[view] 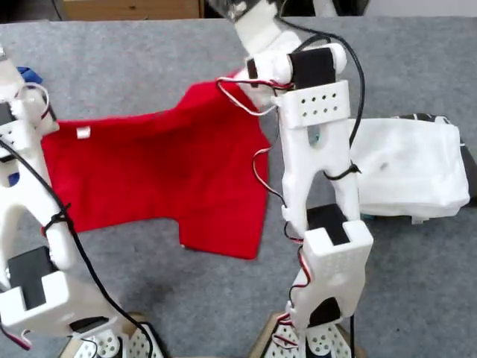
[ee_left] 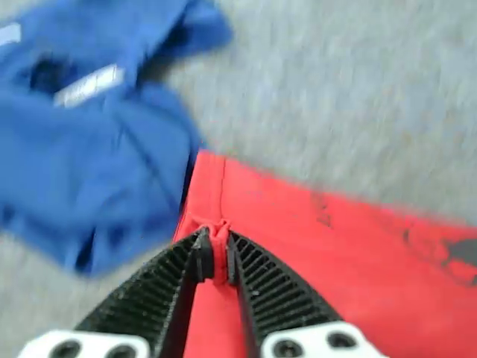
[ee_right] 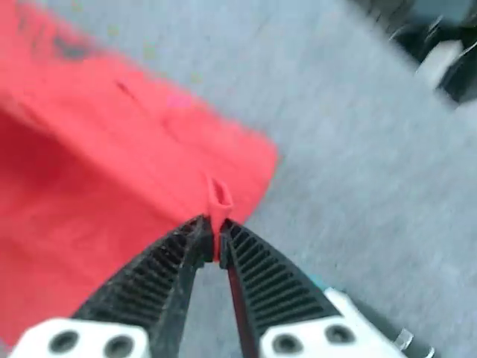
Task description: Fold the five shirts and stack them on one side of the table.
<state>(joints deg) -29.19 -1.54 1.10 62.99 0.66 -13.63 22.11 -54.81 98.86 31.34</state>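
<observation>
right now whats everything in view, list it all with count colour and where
red shirt: one, red, spread out mid-table
blue shirt: one, blue, crumpled beside the red shirt's left edge
white shirt: one, white, folded, right side of the table
dark cloth: one, black, under the white shirt, mostly hidden
table: one, grey, beneath everything
left arm: one, white, jaws shut on the red shirt's edge by the blue shirt
right arm: one, white, jaws shut on a fold at the red shirt's edge
</observation>
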